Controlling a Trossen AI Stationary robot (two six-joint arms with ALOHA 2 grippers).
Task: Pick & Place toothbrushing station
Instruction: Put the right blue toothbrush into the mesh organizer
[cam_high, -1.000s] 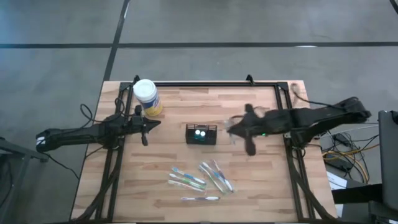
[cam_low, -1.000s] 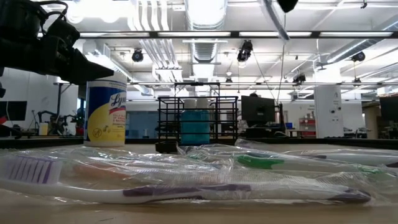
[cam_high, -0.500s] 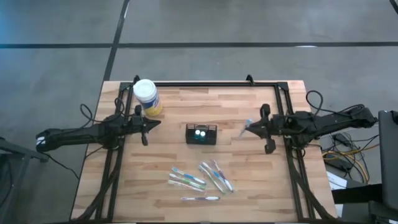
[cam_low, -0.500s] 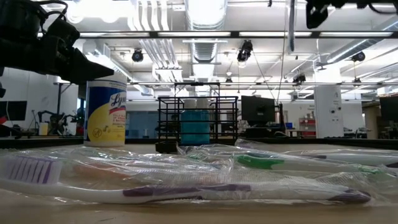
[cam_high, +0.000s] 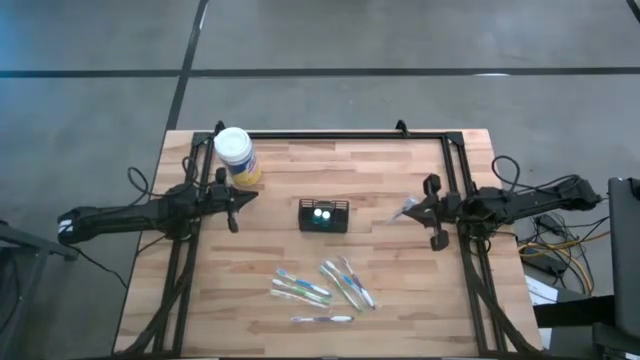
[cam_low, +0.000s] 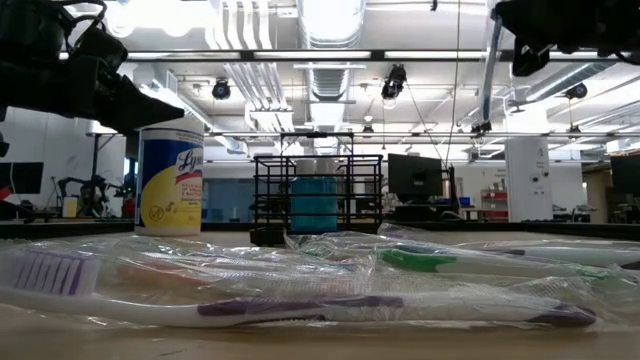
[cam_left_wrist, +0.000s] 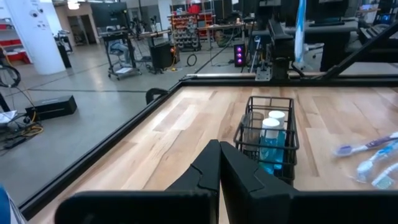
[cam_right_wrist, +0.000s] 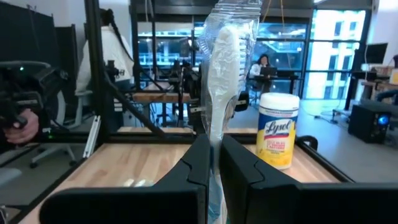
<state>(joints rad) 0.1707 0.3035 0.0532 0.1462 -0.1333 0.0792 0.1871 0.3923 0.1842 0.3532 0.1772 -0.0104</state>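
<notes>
**Right gripper clamps a wrapped toothbrush beside the bench's right edge**

Here, the small black wire caddy with openwork sides stands upright near the middle of the pale wooden bench, resting on the boards and touched by neither arm. Two white-capped blue bottles stand inside it, side by side.

The right gripper sits to the right of the caddy, well apart from it, near the bench's right edge. Its fingers are pinched together on a white toothbrush in a clear plastic wrapper — in the right wrist view the brush stands upright between them, its wrapper crinkled at the top.

The left gripper hangs over the left part of the bench, pointing toward the caddy and apart from it. Its two dark fingers are pressed together with nothing between them.

A round jar with a white cap and a yellow label stands at the far left of the bench, just behind the left gripper. Near the front edge, in front of the caddy, lie several loose toothbrushes in clear wrappers — with green, blue and purple handles, scattered in a rough cluster.
</notes>
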